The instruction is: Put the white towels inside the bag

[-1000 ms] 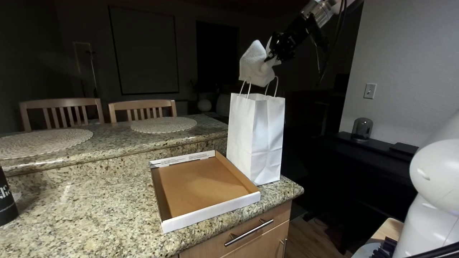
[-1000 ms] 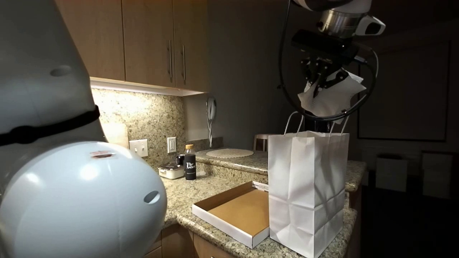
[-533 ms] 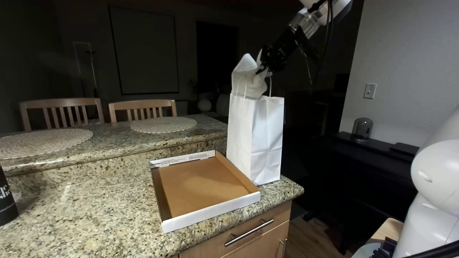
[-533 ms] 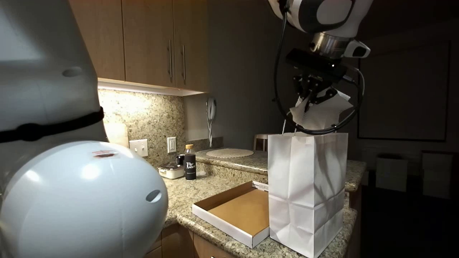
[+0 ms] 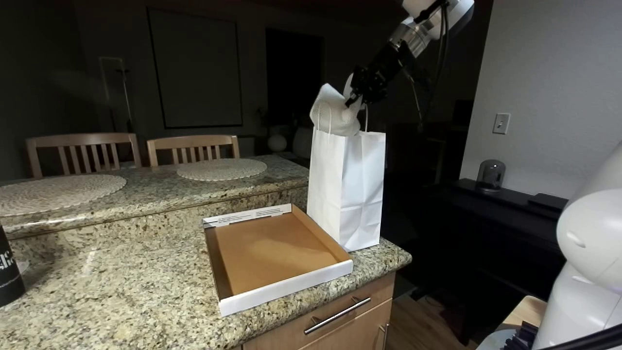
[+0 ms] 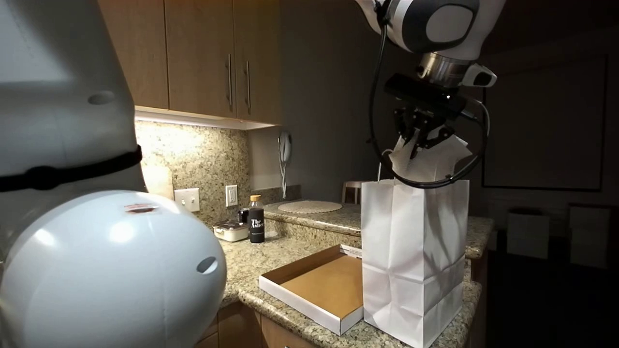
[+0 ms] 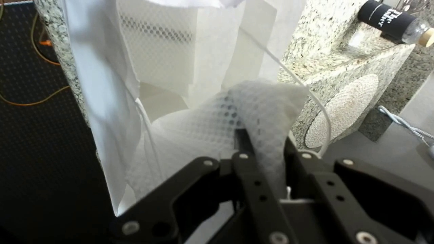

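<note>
Aslant, pincer (image 7: 265,141) above bag (image 5: 346,188), clasping towel (image 5: 338,114)

The gripper (image 7: 266,145) is noticeably lower than a second ago, and the white towel (image 5: 337,114) is down with it. Instead of dangling clear above the bag (image 5: 324,180), its lower part now reaches the rim in both exterior views. The cable loop (image 6: 428,184) droops lower too, now crossing that rim in an exterior view.

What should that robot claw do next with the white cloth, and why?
Probably lower it a little: the gripper pinches the white towel, whose bottom seems to reach the mouth of the bag, while much of it shows above.
</note>
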{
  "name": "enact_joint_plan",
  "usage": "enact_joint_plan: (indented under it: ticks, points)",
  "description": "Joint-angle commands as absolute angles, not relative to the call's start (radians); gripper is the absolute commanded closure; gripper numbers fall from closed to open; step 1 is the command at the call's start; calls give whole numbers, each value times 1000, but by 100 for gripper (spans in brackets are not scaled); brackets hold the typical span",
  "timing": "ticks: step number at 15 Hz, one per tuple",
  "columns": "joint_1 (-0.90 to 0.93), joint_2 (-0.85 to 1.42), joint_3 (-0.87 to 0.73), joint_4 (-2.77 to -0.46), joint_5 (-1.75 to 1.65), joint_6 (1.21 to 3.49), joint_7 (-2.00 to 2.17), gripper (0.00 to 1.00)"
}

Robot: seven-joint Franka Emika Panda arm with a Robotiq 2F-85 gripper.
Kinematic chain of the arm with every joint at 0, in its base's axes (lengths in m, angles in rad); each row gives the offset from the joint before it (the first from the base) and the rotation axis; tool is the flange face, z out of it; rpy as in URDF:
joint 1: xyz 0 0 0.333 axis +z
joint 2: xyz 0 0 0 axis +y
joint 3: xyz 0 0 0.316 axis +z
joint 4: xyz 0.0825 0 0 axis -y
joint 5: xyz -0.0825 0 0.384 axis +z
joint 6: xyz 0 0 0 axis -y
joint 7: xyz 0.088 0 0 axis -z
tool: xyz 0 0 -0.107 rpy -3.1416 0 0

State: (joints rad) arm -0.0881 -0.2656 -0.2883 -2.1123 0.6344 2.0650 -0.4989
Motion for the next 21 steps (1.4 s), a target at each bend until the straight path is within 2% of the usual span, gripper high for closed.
enact_joint_plan:
  ticks: [1, 8, 13, 18, 21]
  points:
    - [-100, -308, -284, -2145, 624, 2064, -544, 45]
    - [-84, -410, -233, -2211, 606, 2109, -498, 2]
    - [-56, -527, -64, -2246, 405, 2072, -278, 0]
    - [14, -547, 173, -2161, 158, 1847, 101, 0]
    - [56, -452, 257, -2065, 138, 1684, 254, 0]
